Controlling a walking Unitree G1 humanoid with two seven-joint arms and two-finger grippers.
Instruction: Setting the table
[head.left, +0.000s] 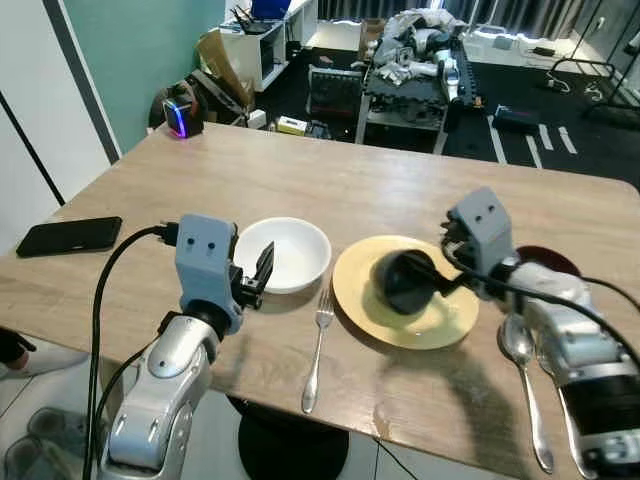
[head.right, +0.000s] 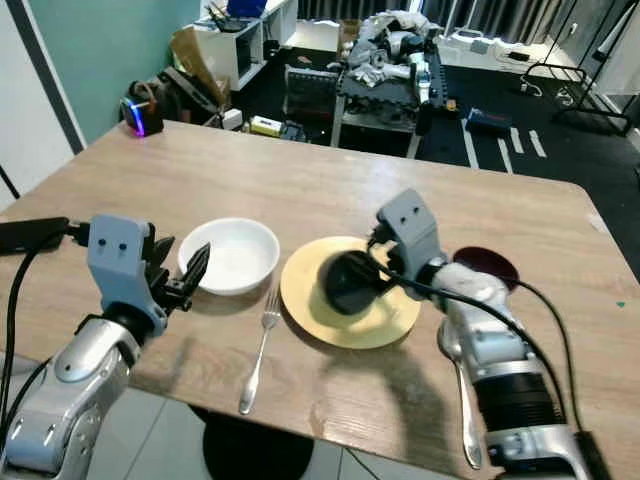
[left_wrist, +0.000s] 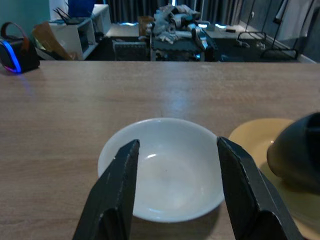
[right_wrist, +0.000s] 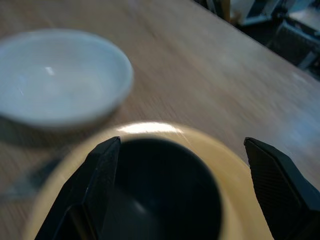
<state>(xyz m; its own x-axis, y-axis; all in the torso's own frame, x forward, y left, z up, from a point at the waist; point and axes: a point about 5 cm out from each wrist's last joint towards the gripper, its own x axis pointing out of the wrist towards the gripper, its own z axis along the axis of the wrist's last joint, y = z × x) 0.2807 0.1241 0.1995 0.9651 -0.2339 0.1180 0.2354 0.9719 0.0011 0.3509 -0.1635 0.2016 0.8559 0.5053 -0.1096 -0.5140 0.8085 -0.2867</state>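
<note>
A white bowl (head.left: 290, 250) sits on the wooden table (head.left: 330, 180), left of a yellow plate (head.left: 452, 322). A black cup (head.left: 400, 283) is on the plate, tilted toward my right arm. My right gripper (right_wrist: 182, 141) stands open around the cup: one finger (right_wrist: 100, 175) touches its side, the other finger (right_wrist: 280, 180) is clear of it. At the bowl's near rim, my left gripper (left_wrist: 177, 142) is open and holds nothing, with the bowl (left_wrist: 165, 170) just beyond its fingertips. A fork (head.left: 318, 345) lies between bowl and plate, and a spoon (head.left: 522, 370) lies right of the plate.
A dark red round mat (head.left: 552, 260) lies behind my right arm. A black phone (head.left: 68, 235) rests near the table's left edge, and a speaker with a blue light (head.left: 180, 115) is at the far left corner. Shelves and clutter stand on the floor beyond.
</note>
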